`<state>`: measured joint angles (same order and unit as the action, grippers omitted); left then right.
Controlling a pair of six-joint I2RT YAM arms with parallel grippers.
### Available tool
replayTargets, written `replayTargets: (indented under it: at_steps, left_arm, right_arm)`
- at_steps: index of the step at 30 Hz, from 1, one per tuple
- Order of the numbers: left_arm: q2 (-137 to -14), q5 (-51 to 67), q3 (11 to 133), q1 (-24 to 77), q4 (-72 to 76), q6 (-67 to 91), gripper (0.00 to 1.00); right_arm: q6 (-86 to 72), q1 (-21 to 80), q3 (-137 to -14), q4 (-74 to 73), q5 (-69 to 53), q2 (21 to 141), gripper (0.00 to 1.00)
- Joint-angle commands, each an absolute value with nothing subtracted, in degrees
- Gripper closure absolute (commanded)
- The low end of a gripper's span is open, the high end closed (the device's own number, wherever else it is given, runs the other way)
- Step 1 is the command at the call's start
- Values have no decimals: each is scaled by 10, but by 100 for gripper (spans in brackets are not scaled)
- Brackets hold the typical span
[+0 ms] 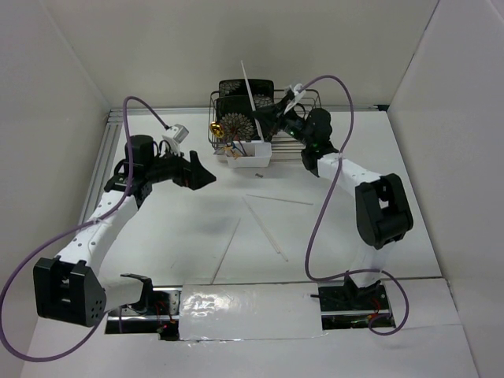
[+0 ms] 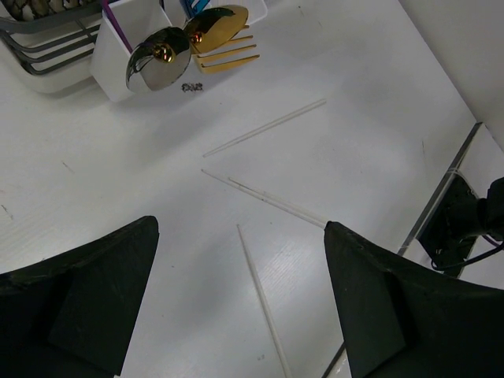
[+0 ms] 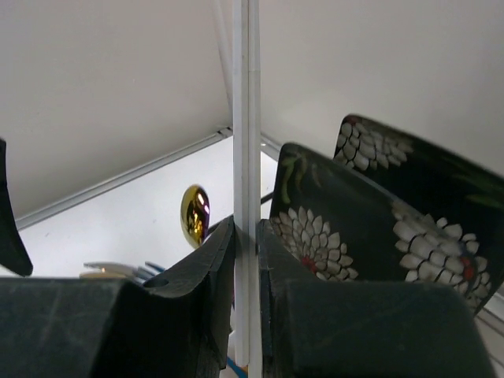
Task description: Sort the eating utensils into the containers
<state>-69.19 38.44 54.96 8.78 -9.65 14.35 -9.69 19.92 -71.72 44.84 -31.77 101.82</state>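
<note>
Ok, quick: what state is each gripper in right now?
Left gripper: open, holding nothing.
Right gripper: closed on a chopstick.

Bright even light, soft shadows on table (image 1: 197, 213), glare on gold spoon (image 2: 216, 27), wrist-view foreground blurred

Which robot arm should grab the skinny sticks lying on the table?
Left, probably. The left end effector is open above the loose chopsticks, while the right end effector is shut on a chopstick by the caddy.
</note>
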Motion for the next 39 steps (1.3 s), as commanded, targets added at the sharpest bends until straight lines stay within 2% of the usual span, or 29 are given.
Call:
replayTargets:
  at_steps: [1,8,12,24,25,26,28,29,31,32,35,38,39]
  left_arm:
    - [-679,385,562,89,-64,113,1]
    - [-654,374,578,89,-72,95,0]
    - [-640,398,566,84,-55,99,0]
    - [-572,394,512,74,-34,91,0]
    - [-570,394,510,73,-34,92,0]
    - [-563,395,509,73,-39,92,0]
    - [-563,402,514,73,-48,91,0]
    - [-563,402,516,73,-59,91,0]
    - [-565,392,522,72,-67,91,0]
    - [-565,386,530,73,-75,91,0]
    - [-573,388,554,73,-84,96,0]
    - [-575,387,571,73,-84,105,0]
    - [-577,387,577,72,-85,115,0]
  right_arm:
    - [-109,194,-679,576,-334,1032,100]
    - [-85,200,-632,634,-339,1056,100]
    - [-80,201,-613,689,-339,1077,100]
    - [-17,204,-559,734,-318,1099,100]
    - [-17,203,-551,734,-318,1101,97]
    - [-16,202,-551,734,-318,1102,88]
    - [-13,202,-551,728,-318,1104,82]
    - [-16,202,-551,728,-318,1105,68]
    - [-25,200,-551,722,-309,1103,56]
    - [-31,199,-556,713,-309,1095,47]
    - [-48,198,-556,679,-299,1078,30]
    - [-61,196,-562,601,-270,1031,21]
    - [-62,196,-568,577,-259,1014,21]
